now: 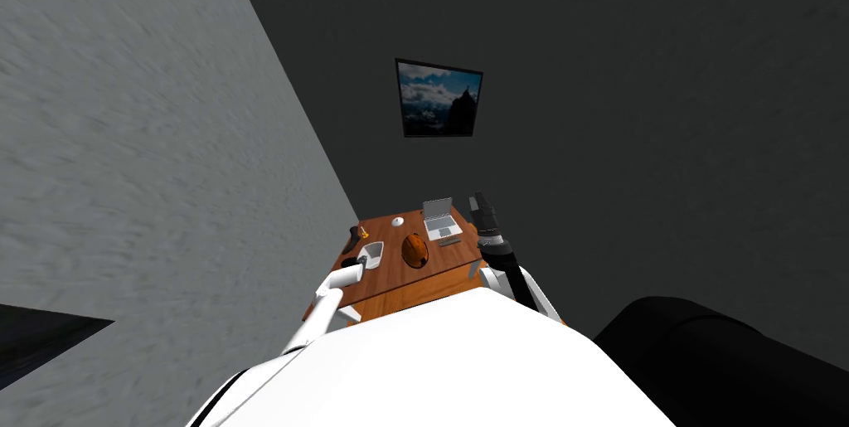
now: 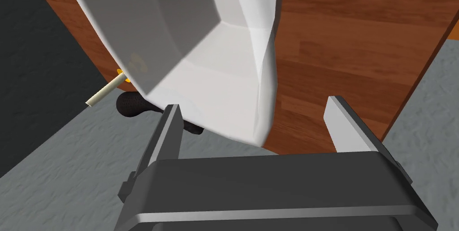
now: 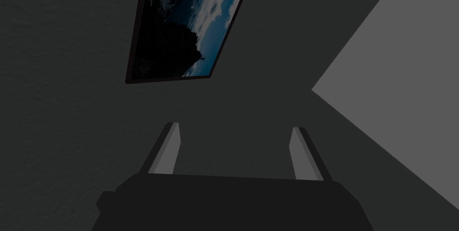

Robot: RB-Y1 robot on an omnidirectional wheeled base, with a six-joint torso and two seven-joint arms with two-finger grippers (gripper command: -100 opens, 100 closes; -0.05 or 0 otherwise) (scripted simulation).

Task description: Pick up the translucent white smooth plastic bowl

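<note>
Bowl, white, resting on wooden table near its left edge, just before left gripper, jaws spread wide. Best to straddle the near wall, one finger inside, then close gently. Right gripper raised, also spread.

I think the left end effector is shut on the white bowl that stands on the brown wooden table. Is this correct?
Not quite. The left end effector is open, not shut: in the left wrist view its fingers stand wide apart, and one is clear of the white bowl. The bowl does stand on the brown wooden table.
</note>
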